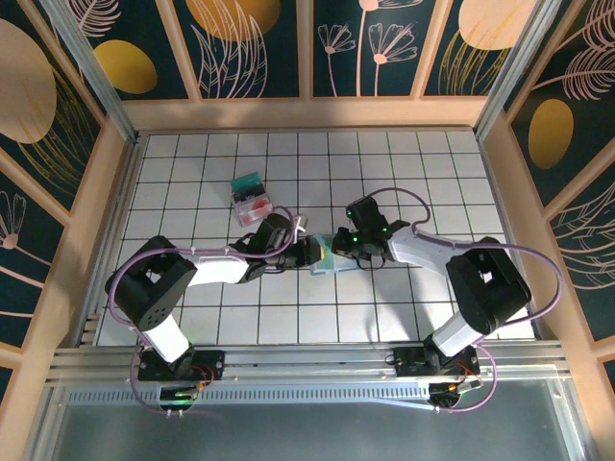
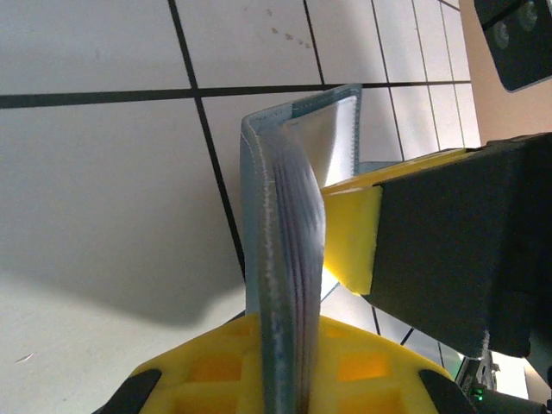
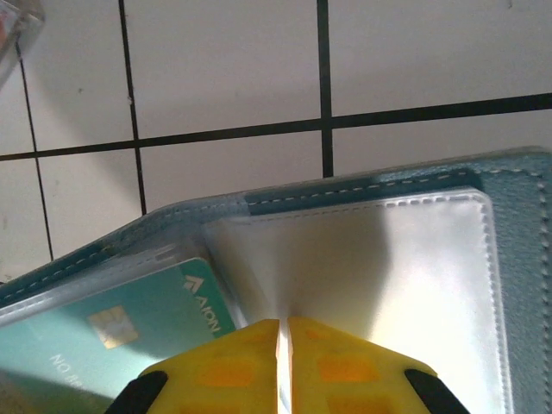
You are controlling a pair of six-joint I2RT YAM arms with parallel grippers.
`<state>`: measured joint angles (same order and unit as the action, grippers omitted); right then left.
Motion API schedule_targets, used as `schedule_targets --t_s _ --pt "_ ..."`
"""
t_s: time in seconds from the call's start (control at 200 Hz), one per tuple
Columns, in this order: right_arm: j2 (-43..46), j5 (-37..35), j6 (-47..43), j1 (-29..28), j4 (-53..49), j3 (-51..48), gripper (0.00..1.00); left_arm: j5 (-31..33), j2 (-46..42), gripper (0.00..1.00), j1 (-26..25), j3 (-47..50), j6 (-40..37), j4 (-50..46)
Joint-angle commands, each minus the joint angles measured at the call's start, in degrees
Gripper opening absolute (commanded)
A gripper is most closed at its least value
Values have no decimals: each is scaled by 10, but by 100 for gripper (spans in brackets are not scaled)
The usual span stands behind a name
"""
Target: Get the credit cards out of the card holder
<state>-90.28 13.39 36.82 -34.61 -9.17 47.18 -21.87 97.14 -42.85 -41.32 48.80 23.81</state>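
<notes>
**Pinch risks catching the pocket, not a card**

The right gripper (image 3: 283, 354) is pinched shut on a clear pocket leaf (image 3: 371, 259) of the card holder (image 3: 522, 259), which the left gripper (image 2: 289, 371) clamps by one edge. The teal card (image 3: 112, 332) sits sleeved just left of the right fingertips, outside the pinch. A pull from here would likely only tug the holder or strain the plastic.

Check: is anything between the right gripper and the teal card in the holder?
Yes. The teal card is tucked under the card holder's clear plastic, left of the right gripper, whose fingers pinch the neighbouring clear sleeve instead.
</notes>
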Motion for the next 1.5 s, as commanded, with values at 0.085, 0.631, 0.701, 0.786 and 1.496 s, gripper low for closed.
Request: schedule_targets --t_s 0.085,0.631,0.701,0.786,1.496 --pt "-20 -10 4 -2 12 -7 10 14 1 5 6 6 0 10" --pt "-49 -5 7 0 25 -12 9 110 -29 48 6 -10 -43 -102" --pt "-48 -6 8 0 26 -12 8 136 -36 50 6 -11 -46 -126" --pt "-46 -7 9 0 24 -13 8 166 -42 51 7 -14 -53 -151" --pt "-21 -25 39 5 35 -44 7 215 54 36 6 -95 -108 -177"
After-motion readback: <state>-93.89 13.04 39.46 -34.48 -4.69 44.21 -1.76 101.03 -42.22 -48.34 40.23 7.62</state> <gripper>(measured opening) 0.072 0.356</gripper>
